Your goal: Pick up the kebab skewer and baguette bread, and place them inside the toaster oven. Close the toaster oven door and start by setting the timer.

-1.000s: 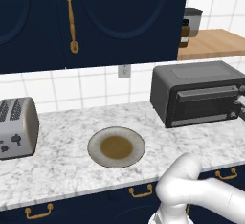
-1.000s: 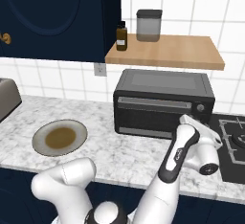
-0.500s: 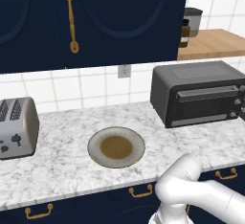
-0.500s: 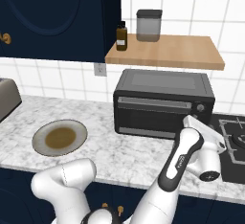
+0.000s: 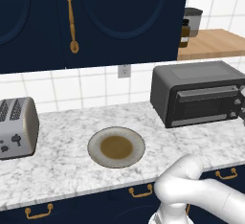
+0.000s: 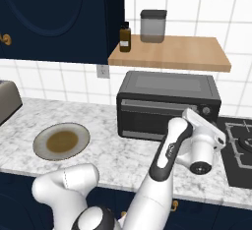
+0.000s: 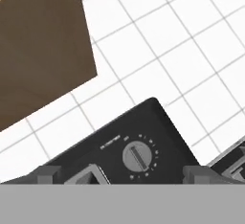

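- The toaster oven (image 6: 167, 104) is sitting at the back of the marble counter (image 5: 62, 170), at about 2 o'clock from the plate (image 5: 116, 147) in the left base view.
- The toaster oven door (image 6: 160, 118) is standing shut. The kebab skewer and baguette bread are presumably inside already; the dark glass is hiding the interior, so this cannot be confirmed.
- The plate is lying bare, carrying nothing but a brown patch at its centre.
- The pincer (image 7: 139, 174) is hanging released, jaws spread wide and grasping nothing, close in front of the oven's knob end.
- In the hand view the timer knob (image 7: 138, 157) is sitting between the two finger tips (image 7: 47, 174), at roughly 12 o'clock from the pincer's midpoint. Whether the tips are touching the oven face cannot be told.
- Judged stage: only the setting of the timer is remaining.
- Risk: with the jaws this wide, closing off-centre would be pinching the knob's edge, and the fingers would be slipping round it without turning it.
- Risk: pushing forward too hard would be shoving the oven back toward the tiled wall (image 6: 44, 79).
- Risk: the left base view is showing a second knob (image 6: 206, 110) on the panel; which one the pincer is facing cannot be settled, so a wrong knob is possible.
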